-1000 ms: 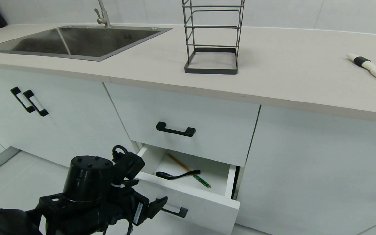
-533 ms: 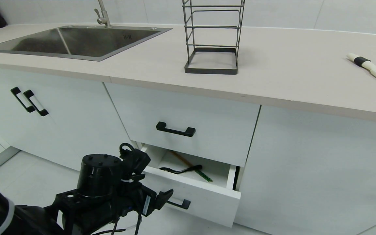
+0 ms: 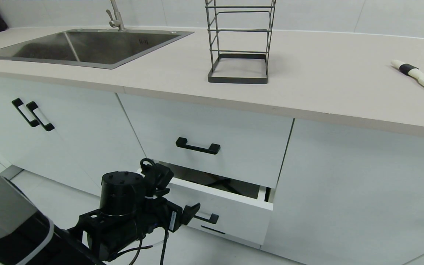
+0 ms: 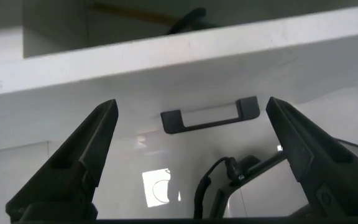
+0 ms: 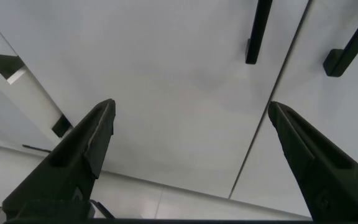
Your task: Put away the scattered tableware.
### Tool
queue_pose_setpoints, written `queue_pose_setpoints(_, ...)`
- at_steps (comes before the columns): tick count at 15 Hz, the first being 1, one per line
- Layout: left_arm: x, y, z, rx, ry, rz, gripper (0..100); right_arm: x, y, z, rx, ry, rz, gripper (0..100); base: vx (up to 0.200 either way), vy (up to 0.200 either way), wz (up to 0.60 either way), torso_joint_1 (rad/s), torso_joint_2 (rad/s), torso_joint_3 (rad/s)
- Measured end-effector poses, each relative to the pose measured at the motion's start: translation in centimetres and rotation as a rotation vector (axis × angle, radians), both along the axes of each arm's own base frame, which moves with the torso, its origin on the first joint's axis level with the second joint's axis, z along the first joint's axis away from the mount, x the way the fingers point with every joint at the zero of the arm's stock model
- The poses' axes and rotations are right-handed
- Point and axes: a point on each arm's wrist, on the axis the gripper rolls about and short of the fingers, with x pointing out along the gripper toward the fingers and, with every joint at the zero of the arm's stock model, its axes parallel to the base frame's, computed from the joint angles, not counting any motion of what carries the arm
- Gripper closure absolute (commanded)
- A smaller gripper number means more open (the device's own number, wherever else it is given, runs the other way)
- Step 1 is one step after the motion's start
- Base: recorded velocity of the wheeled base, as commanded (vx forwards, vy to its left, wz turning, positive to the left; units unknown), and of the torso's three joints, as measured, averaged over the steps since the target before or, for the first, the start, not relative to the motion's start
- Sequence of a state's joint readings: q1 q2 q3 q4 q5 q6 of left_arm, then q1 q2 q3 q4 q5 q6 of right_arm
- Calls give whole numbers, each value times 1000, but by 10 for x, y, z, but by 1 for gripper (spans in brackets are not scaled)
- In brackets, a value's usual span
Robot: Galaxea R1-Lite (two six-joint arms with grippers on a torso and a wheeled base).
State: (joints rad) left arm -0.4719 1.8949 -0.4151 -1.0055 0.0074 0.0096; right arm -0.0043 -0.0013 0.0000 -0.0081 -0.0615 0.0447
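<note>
We find the left gripper [image 4: 191,106] with jaws wide, the drawer handle [image 4: 209,115] ahead between them and touching neither. Beyond them a black spoon [image 4: 188,22] and a chopstick [image 4: 126,11] lie inside the nearly shut drawer [image 3: 230,217]. The right gripper [image 5: 191,109] has jaws wide and empty. We judge the drawer is left to close, and the white banded utensil [image 3: 421,79], far from both jaws, is unstowed.

No text, nos. or signs can be read w/ any certainty. A small dark mark [image 3: 144,41] is stamped on the inner wall of the sink [image 3: 123,46], but it is too small to be made out. A white sticker [image 3: 172,220] is seen on the side of the left gripper [image 3: 196,215]; its print can't be deciphered either.
</note>
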Motion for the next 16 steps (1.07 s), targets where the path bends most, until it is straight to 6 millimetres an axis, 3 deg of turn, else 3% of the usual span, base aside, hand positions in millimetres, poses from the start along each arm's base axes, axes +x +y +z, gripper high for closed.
queue_pose_setpoints(12, 39, -4, 7, -61, -107, 19, 0, 0, 0, 0, 0, 1, 0, 0, 0, 0, 0, 0, 0, 0)
queue_pose_setpoints(16, 43, -5, 7, -63, -111, 19, 0, 0, 0, 0, 0, 1, 0, 0, 0, 0, 0, 0, 0, 0)
